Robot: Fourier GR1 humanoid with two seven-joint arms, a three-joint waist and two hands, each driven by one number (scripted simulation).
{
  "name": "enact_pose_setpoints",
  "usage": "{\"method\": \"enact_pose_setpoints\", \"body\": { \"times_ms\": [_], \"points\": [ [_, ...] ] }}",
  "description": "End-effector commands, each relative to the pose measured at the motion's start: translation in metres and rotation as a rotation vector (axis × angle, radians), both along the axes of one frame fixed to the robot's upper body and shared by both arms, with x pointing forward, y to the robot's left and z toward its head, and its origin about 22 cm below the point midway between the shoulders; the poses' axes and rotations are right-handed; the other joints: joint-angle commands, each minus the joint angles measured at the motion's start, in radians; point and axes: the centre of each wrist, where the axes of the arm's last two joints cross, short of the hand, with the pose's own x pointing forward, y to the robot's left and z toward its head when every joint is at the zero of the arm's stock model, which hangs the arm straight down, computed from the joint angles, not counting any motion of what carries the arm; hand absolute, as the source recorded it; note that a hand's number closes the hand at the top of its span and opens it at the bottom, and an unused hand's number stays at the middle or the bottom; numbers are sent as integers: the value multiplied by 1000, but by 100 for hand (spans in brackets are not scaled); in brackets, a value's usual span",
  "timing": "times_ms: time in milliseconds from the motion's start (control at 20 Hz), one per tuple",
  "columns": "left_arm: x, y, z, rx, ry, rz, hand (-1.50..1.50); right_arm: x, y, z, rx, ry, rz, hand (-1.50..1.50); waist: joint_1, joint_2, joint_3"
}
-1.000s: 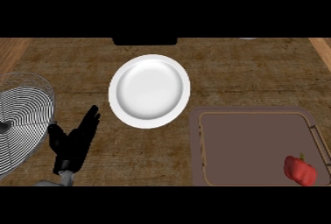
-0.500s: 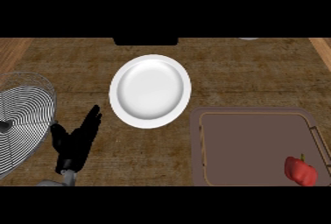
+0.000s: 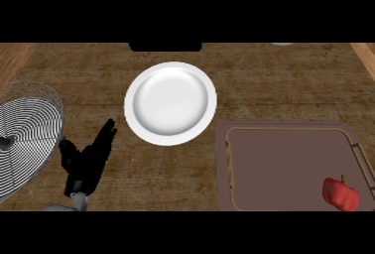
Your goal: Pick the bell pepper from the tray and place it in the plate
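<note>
A red bell pepper (image 3: 341,193) lies in the near right corner of the brown tray (image 3: 285,163), stem pointing up. The white plate (image 3: 170,103) sits on the counter's middle, up and left of the tray, with nothing on it. My left hand (image 3: 86,162) rests open at the lower left, fingers straight and pointing toward the plate, apart from it. The right hand does not show.
A round wire rack (image 3: 22,136) with concentric rings lies at the left edge, just beside my left hand. A dark object (image 3: 164,46) sits at the counter's far edge, and a small pale item (image 3: 282,43) at the top right.
The view has hardly shifted, and the pepper sits in about the same place in the picture. The left hand stays open in about the same place.
</note>
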Motion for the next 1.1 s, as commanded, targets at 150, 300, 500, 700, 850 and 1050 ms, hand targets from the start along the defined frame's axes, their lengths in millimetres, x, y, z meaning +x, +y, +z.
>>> {"method": "enact_pose_setpoints", "body": {
  "times_ms": [150,300,500,700,850,1050],
  "points": [
    [-7,12,-9,9,66,1,0,4,17,1,-7,-8,10,-150,-1,5,-4],
    [-4,16,-4,10,56,4,0,6,37,6,-26,17,-13,-150,-1,5,-4],
    [-30,-6,-15,-10,46,-6,0,8,38,4,-90,91,-43,-150,3,5,-4],
    [-1,2,-6,-1,55,1,0,17,37,6,-87,119,-57,-150,-1,6,-4],
    [-6,-7,-13,0,51,9,0,23,27,-4,-103,130,-20,-150,0,6,-4],
    [-12,15,4,-14,44,13,0,47,53,0,-103,133,16,-150,2,5,-4]
  ]
}}
